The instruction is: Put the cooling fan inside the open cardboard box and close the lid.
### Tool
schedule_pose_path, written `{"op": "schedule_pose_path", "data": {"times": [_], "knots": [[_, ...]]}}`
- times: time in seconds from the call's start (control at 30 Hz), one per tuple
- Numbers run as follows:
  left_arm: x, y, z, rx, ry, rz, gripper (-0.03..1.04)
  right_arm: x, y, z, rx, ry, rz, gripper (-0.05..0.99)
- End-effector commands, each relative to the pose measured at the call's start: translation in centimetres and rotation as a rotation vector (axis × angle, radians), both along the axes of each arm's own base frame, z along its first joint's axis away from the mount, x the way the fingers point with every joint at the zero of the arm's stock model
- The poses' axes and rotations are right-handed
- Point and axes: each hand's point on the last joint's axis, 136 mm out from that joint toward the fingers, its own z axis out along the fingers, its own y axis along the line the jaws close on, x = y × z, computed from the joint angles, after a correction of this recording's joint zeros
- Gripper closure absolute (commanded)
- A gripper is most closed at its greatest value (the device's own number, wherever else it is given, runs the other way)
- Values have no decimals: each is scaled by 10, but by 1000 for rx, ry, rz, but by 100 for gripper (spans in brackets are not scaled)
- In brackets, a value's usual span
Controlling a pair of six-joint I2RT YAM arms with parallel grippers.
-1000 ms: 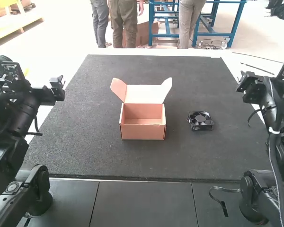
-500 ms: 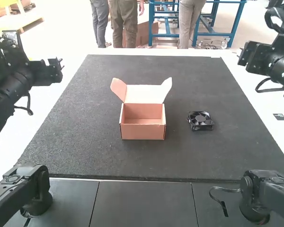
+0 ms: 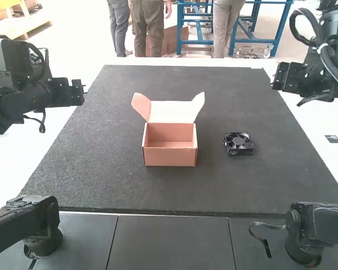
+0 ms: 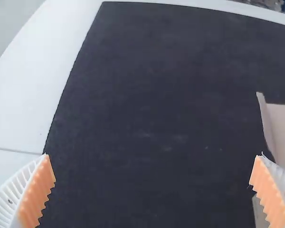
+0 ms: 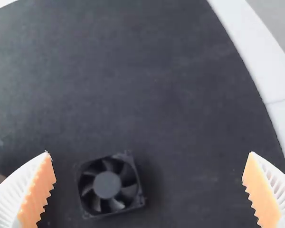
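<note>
Nearest you, at the middle of the black rough-textured mat, the small brown cardboard box sits with its top open and looks empty. It is light and nothing pins it. If you lower the fan against a wall rather than through the opening, the box can slide across the mat or tip.

Just to its right, apart from it and toward the mat's right edge, the small black square cooling fan lies flat with its blades up. That pose is the main hazard. The frame sits low, so the fingers must close across two opposite sides. If you come down off-centre, a pad lands on the blades, or the fan skates toward the box or pivots out of the grasp. The rough mat may also catch a fingertip driven too low.

Behind the opening, the box's pale lid stands upright with its two side flaps spread. Bring the fan in too low and you clip the box's rim. When closing, pushing on one flap alone can fold the lid crooked or slide the whole box toward the near edge.

Farther back, the left gripper hangs above the mat's left edge, its white ribbed fingers with orange pads spread wide and holding nothing. Farthest, the right gripper hangs high over the mat's right edge near the far corner, equally wide apart and empty, looking down on the fan. I judge it the natural one for the pick. The long descent leaves room for drift, so line up before you commit.
</note>
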Motion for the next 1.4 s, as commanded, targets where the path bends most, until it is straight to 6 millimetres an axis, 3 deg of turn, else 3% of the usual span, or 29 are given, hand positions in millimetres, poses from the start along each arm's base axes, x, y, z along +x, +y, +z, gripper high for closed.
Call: {"op": "schedule_pose_path", "data": {"times": [0.0,0.23,0.6,0.7,1.1,1.37], "knots": [[4,-2,21,-9,-21,-8,4,11,3,3,22,17,10,3],[13,-17,10,-32,59,-71,4,31,14,-39,37,163,92,3],[12,-57,-4,-29,144,-202,4,60,-10,-106,-34,438,155,3],[11,-63,-8,-27,160,-220,4,68,-14,-116,-55,480,179,3],[12,-63,-16,-35,200,-214,4,87,-13,-161,-74,609,243,3],[12,-60,-18,-76,212,-178,4,96,-3,-180,-20,654,285,3]]}}
